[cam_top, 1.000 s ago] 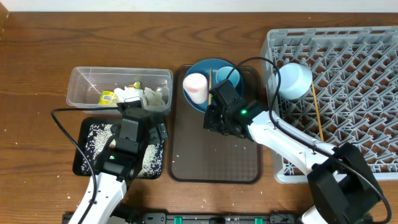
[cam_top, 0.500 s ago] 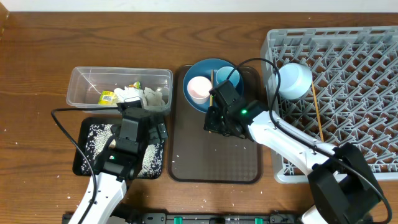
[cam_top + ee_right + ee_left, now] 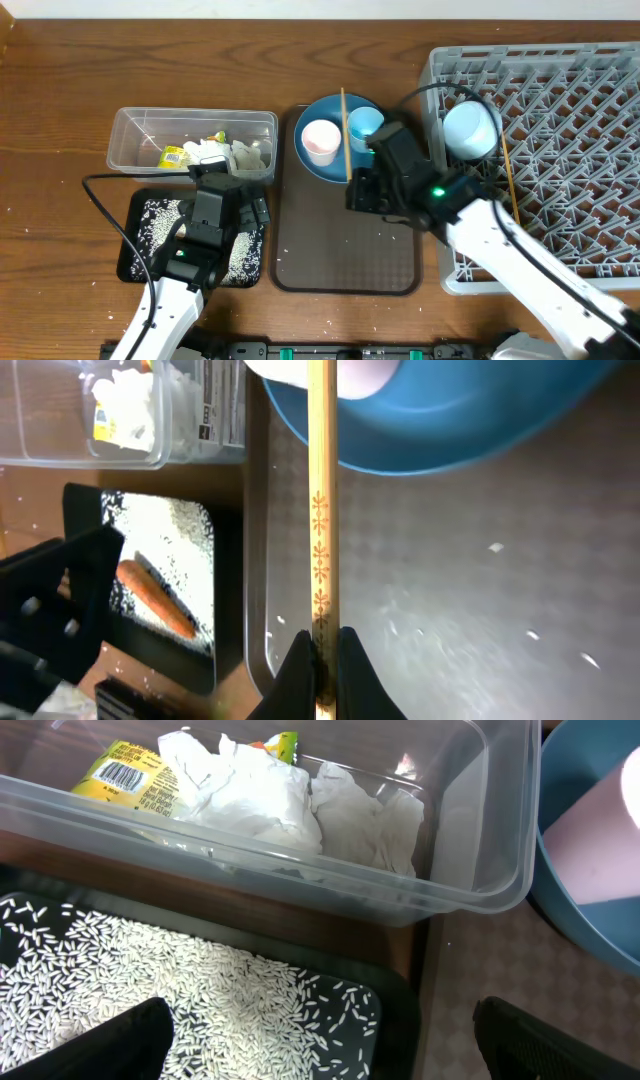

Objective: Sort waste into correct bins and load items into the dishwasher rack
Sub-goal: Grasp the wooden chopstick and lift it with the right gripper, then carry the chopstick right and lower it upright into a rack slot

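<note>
My right gripper (image 3: pixel 322 650) is shut on a wooden chopstick (image 3: pixel 321 510), holding it above the dark blue plate (image 3: pixel 318 168) and the brown serving tray. On the plate stand the white cup with pink inside (image 3: pixel 320 140) and the light blue cup (image 3: pixel 366 124). A second chopstick (image 3: pixel 510 180) and the white bowl (image 3: pixel 470 128) lie in the grey rack (image 3: pixel 580 120). My left gripper (image 3: pixel 330 1050) hangs open over the black tray (image 3: pixel 140 245) of rice (image 3: pixel 200 980). The carrot (image 3: pixel 155 600) lies on that rice. Wrapper (image 3: pixel 125 775) and tissue (image 3: pixel 260 800) sit in the clear tub (image 3: pixel 135 125).
The brown serving tray (image 3: pixel 345 250) lies between the bins and the rack, with a few rice grains on it. Both arms' black cables loop over the table. Stray grains dot the wood near the front left edge.
The right arm has shifted right and up with the chopstick pinched, so the stick now shows at full length across the plate. The left arm has not moved.
</note>
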Controlling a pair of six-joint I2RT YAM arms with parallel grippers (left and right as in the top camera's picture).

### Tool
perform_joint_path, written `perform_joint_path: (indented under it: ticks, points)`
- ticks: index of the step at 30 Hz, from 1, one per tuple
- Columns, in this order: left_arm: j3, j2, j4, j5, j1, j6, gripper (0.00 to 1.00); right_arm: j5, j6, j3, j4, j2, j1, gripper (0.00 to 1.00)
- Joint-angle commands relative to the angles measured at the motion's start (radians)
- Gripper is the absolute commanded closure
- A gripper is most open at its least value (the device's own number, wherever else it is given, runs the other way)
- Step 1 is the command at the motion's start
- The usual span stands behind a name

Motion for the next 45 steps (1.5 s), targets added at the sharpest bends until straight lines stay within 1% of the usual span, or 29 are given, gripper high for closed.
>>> perform_joint_path:
  ticks: [1,6,11,17,23,32,41,45]
  points:
    - [0.013,0.003,-0.002,-0.023,0.004,0.006,0.02,0.015,-0.086,0.0,-0.053,-0.066,-0.047,0.99]
    - [0.013,0.003,-0.002,-0.023,0.004,0.006,0.02,0.072,-0.265,0.0,-0.201,-0.143,-0.144,0.99]
    - [0.013,0.003,-0.002,-0.023,0.004,0.006,0.02,0.198,-0.35,0.0,-0.348,-0.186,-0.242,0.99]
    - [0.013,0.003,-0.002,-0.023,0.004,0.006,0.02,0.379,-0.435,0.0,-0.447,-0.191,-0.32,0.99]
    - [0.013,0.003,-0.002,-0.023,0.004,0.006,0.02,0.563,-0.441,0.0,-0.506,-0.191,-0.355,0.99]
    - [0.013,0.003,-0.002,-0.023,0.004,0.006,0.02,0.8,-0.441,-0.001,-0.555,-0.191,-0.357,0.99]
    - [0.013,0.003,-0.002,-0.023,0.004,0.006,0.02,0.863,-0.443,-0.001,-0.561,-0.19,-0.361,0.99]
    - [0.013,0.003,-0.002,-0.023,0.004,0.006,0.02,0.882,-0.468,-0.001,-0.551,-0.181,-0.374,0.99]
